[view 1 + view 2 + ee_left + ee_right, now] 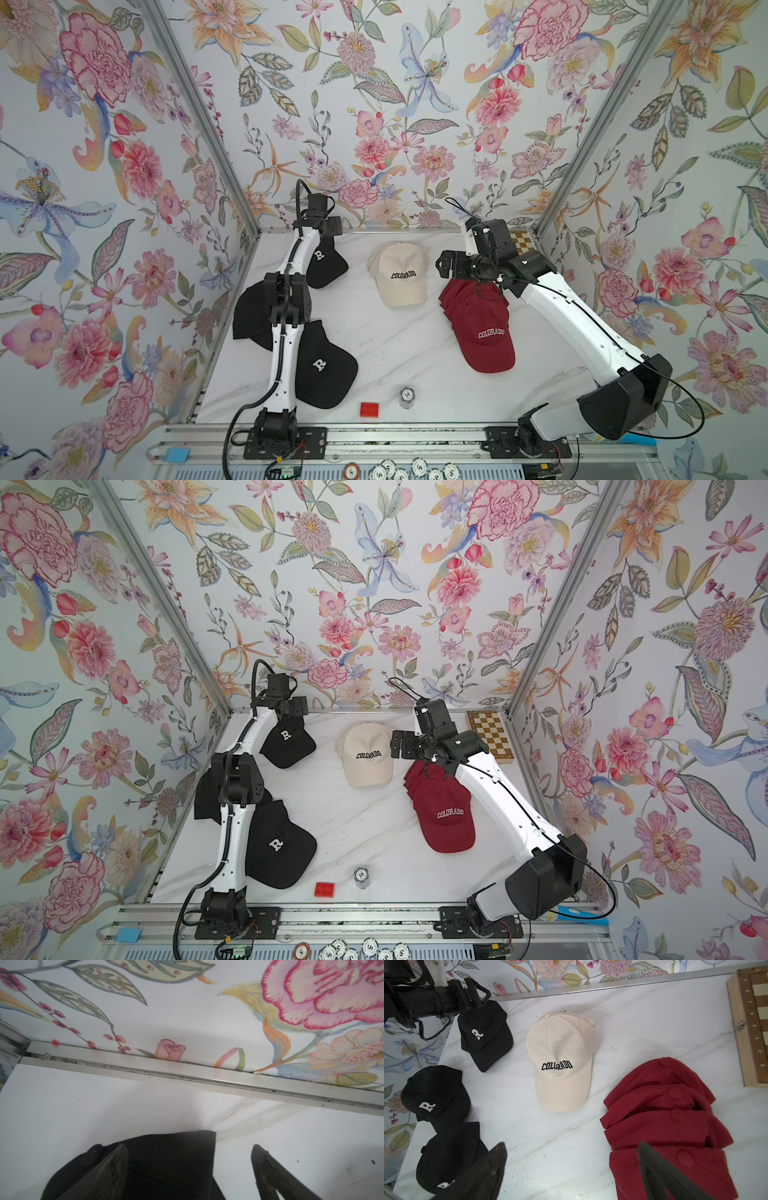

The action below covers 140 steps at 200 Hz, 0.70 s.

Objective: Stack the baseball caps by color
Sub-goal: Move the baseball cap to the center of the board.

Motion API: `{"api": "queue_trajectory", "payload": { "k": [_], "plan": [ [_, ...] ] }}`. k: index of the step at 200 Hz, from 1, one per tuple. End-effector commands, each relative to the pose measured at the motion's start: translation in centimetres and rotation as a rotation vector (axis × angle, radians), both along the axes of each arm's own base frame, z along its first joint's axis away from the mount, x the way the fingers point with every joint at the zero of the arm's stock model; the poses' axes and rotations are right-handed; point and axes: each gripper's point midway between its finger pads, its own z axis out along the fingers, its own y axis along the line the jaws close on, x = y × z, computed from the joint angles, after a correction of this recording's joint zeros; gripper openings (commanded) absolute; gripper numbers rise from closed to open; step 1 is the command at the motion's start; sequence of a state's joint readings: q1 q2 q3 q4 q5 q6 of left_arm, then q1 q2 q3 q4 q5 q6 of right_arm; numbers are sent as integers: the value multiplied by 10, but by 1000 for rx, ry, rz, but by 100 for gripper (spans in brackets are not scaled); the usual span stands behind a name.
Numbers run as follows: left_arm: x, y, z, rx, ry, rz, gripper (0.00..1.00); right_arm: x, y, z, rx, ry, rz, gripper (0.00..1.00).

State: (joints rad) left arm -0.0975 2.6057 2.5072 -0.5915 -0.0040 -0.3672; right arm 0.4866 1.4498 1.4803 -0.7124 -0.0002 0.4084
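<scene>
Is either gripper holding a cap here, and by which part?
Nothing is held. The left gripper stands open over a black cap; the right gripper hangs open near the maroon stack.

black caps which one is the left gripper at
The far black cap, nearest the back wall: its fabric shows between the left gripper's open fingers. The middle black cap and near black cap lie nearer the arm's base.

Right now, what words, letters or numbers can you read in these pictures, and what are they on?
"COLORADO", black: cream cap.
"COLORADO", white: top maroon cap.
"R", white: far black cap.
"R", white: middle black cap.
"R", white: near black cap.
Chessboard edge marks: too blurred.
Chip stack: too small.
Loose chips: too small.
</scene>
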Motion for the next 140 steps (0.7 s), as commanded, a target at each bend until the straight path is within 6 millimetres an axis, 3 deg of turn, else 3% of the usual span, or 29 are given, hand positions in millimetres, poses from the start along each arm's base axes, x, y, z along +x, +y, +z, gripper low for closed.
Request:
{"api": "queue_trajectory", "payload": {
  "k": [1, 64, 140],
  "plan": [
    [-9, -10, -23, -10, 65, -45, 92, -11, -6, 7, 26, -10, -18, 99],
    [-24, -44, -30, -32, 108, -114, 84, -32, -23, 8, 21, -14, -54, 99],
    [-53, -79, -17, -8, 121, -181, 82, -59, -40, 7, 43, -23, -87, 99]
  ]
}}
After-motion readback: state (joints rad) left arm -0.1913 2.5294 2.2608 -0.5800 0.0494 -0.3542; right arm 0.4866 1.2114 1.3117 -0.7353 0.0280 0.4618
